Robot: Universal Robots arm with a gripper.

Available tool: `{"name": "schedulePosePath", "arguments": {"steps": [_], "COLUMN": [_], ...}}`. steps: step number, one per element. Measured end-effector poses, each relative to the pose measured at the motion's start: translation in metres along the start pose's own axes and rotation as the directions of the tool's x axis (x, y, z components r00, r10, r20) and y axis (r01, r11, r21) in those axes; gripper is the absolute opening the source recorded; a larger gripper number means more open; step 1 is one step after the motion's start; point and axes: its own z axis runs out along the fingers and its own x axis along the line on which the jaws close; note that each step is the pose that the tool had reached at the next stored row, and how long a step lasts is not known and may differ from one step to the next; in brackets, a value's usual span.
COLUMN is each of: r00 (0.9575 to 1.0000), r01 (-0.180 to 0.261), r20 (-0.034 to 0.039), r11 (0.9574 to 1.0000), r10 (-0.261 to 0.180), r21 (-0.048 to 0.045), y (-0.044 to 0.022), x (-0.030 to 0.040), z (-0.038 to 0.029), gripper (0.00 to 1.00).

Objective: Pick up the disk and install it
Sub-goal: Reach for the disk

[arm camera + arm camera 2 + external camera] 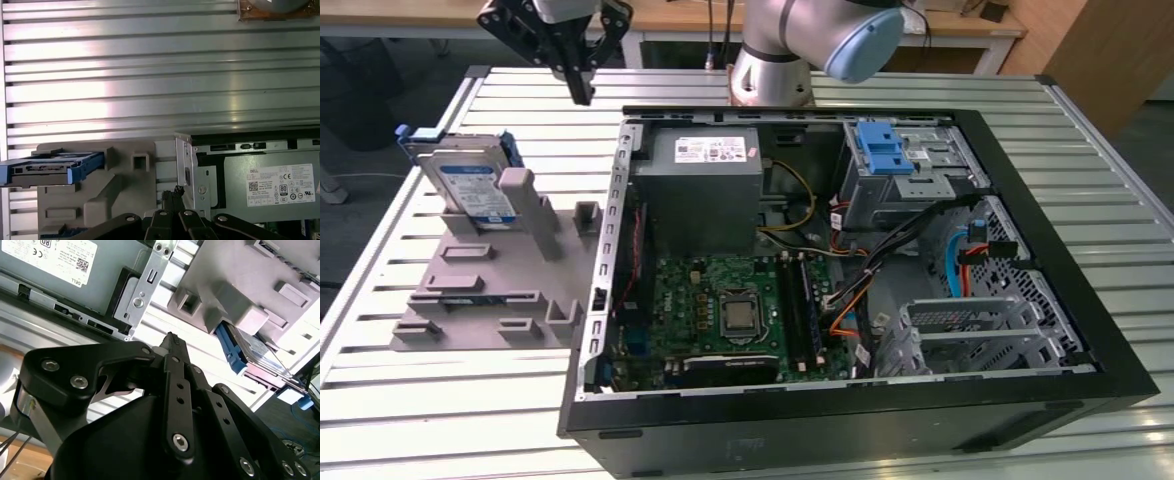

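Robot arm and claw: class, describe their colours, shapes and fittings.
The arm is a rounded silver-grey tube with a pale blue joint cap. The claw is matt black: flat linked bars pinned with silver bolts, tapering toward its end.

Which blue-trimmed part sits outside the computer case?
The disk, propped in the grey holder beside the case; the blue-latched cage is inside it.
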Motion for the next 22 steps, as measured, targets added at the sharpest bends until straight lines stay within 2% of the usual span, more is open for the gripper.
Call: {"name": "schedulePosePath", "arguments": {"steps": [4, 16, 22], "r00": [1.0, 1.0, 1.0], "r01": [0.0, 0.0, 0.0], "r20": [0.0, 0.0001, 0.0], "r11": [1.0, 1.0, 1.0], "r10": [0.0, 0.0, 0.0], "r21": [0.0, 0.0, 0.0], "y": [0.001, 0.0009, 0.0005], "x": [0.0024, 0.0027, 0.0107], "z": [0.0002, 0.0002, -0.0001], "gripper": [0.11, 0.11, 0.11]}}
